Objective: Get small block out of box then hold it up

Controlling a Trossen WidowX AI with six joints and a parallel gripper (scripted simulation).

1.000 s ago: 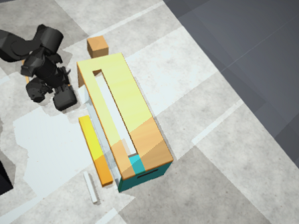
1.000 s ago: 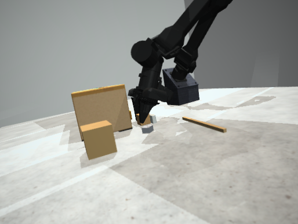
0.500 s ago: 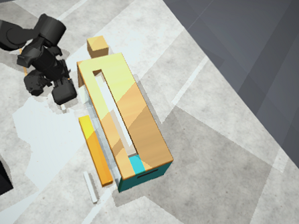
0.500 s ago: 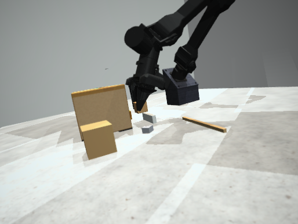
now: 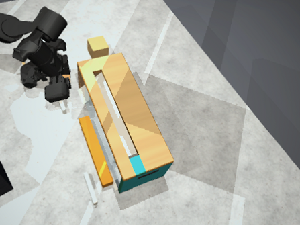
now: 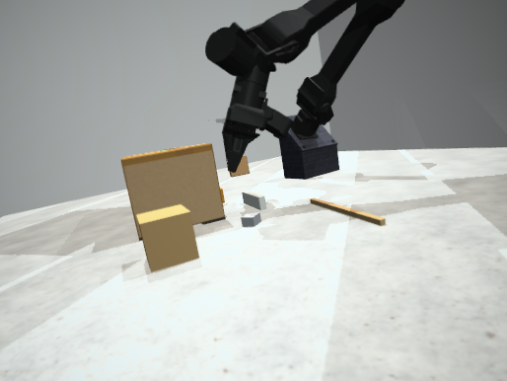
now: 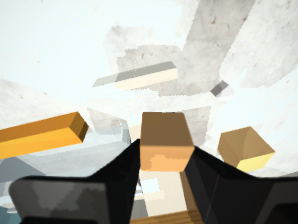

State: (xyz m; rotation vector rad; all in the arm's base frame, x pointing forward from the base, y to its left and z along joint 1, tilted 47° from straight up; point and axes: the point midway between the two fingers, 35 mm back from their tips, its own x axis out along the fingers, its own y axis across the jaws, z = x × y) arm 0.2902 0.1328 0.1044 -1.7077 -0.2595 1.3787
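Observation:
My gripper (image 6: 234,169) (image 7: 160,143) is shut on the small orange-brown block (image 6: 242,166) (image 7: 166,131). The block is between the fingertips in the wrist view. The exterior view shows it raised above the table, beside the box's end. In the top view the arm hides all but a sliver of it. The wooden box (image 5: 140,113) (image 6: 173,190) stands upright, with a long slot in its top and a teal far end. The gripper is outside the box, a short way off its near end.
A tan cube (image 5: 97,44) (image 6: 170,239) (image 7: 242,142) stands by the box's end. An orange bar (image 5: 94,148) (image 7: 40,140) lies along the clear front. A pale bar (image 6: 253,200) (image 7: 147,77), a small grey block (image 6: 251,220) (image 7: 219,88) and a wooden stick (image 6: 347,212) lie nearby.

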